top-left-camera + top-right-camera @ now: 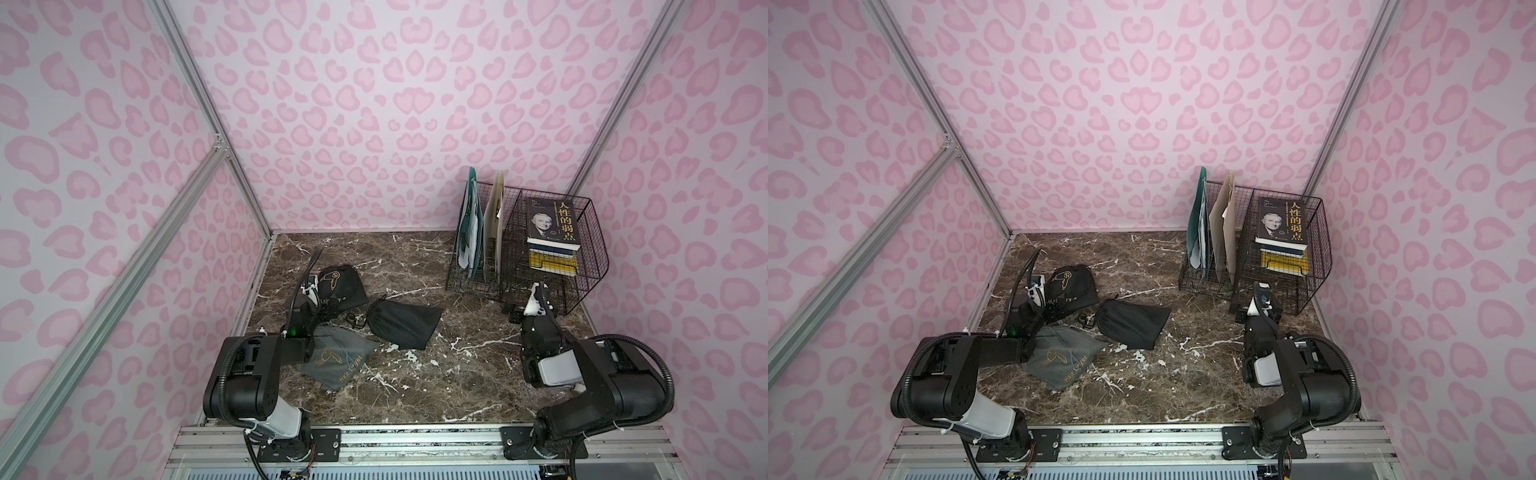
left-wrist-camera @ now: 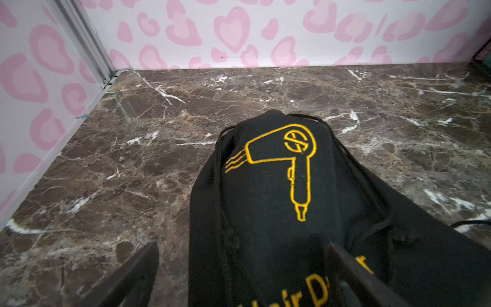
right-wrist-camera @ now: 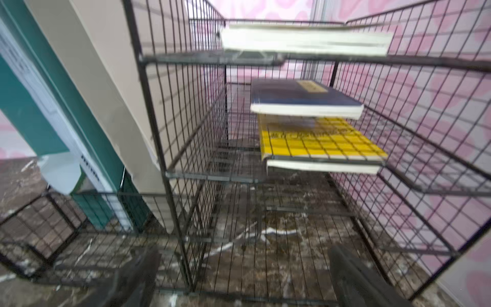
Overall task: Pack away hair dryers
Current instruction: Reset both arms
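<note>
The hair dryers are hidden in every view. A black pouch with a gold dryer print lies bulging at the table's left. My left gripper stands open low over the pouch's lettered end, one finger above the fabric and the other beside it over the marble. A plain black pouch lies mid-table, and a grey printed pouch lies partly under the left arm. My right gripper is open and empty, facing the wire rack's bottom shelf.
A black wire rack stands at the back right with stacked books on its shelves and upright folders beside them. Pink patterned walls close in the marble table on three sides.
</note>
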